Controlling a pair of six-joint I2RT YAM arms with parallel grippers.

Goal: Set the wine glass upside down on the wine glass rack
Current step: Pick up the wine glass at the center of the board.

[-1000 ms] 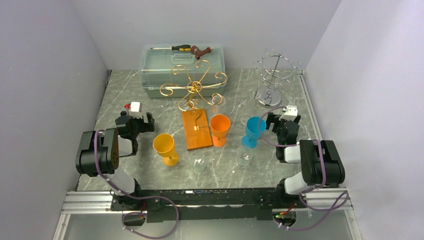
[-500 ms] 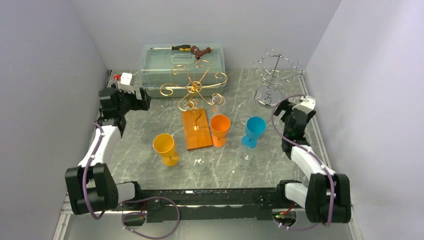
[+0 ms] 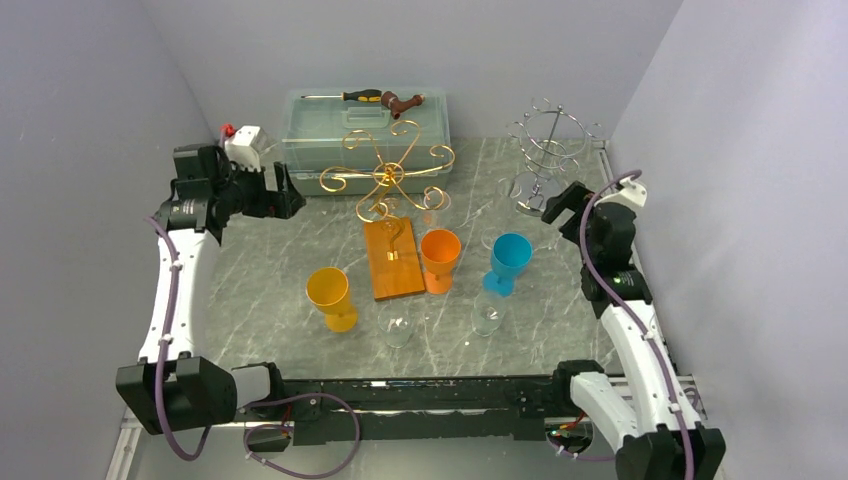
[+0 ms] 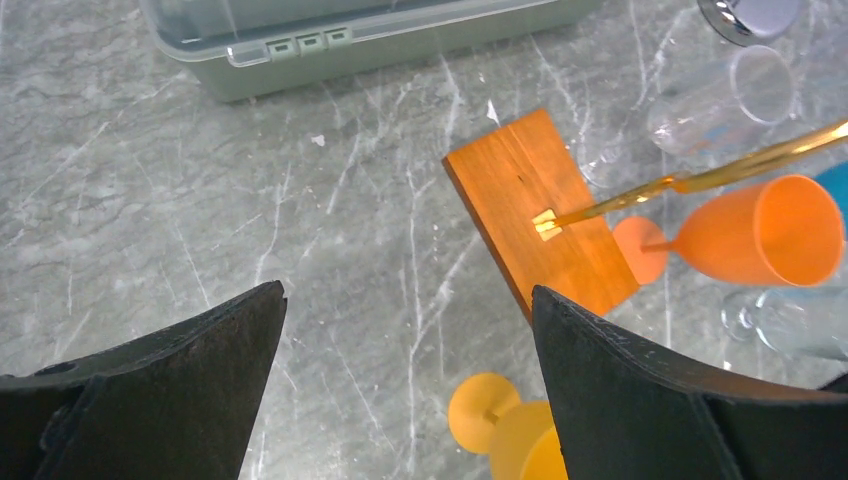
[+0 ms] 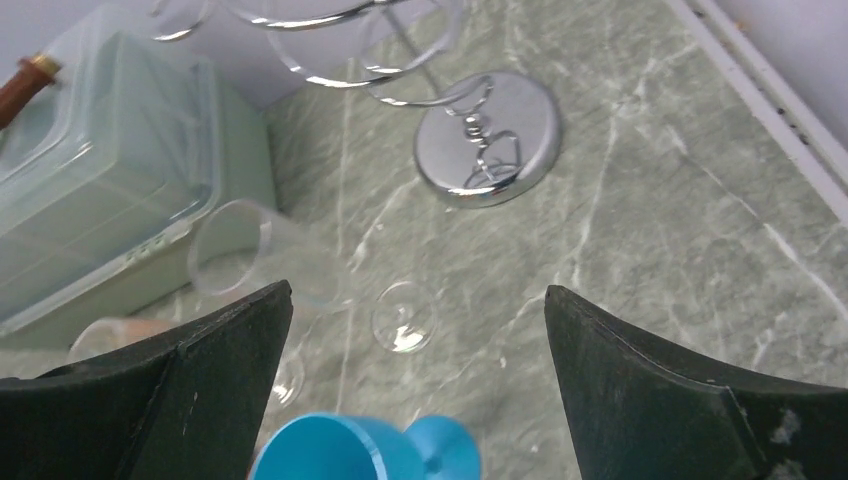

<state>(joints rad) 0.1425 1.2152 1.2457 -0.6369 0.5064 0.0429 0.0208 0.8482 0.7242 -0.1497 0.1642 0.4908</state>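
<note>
From above, your left gripper (image 3: 283, 196) and right gripper (image 3: 560, 203) hang wide and empty at opposite sides of the grey marble bench (image 3: 270, 262), lilac walls (image 3: 90, 110) around, probably to look things over. Left wrist: the gold rack (image 4: 700, 178) rises from its wooden base (image 4: 530, 205). Right wrist: a clear wine glass (image 5: 250, 262) stands upright near the chrome rack (image 5: 487, 150).

chrome rack (image 5: 487, 140) top cropped (right wrist), box (image 4: 380, 25) clipped
</note>
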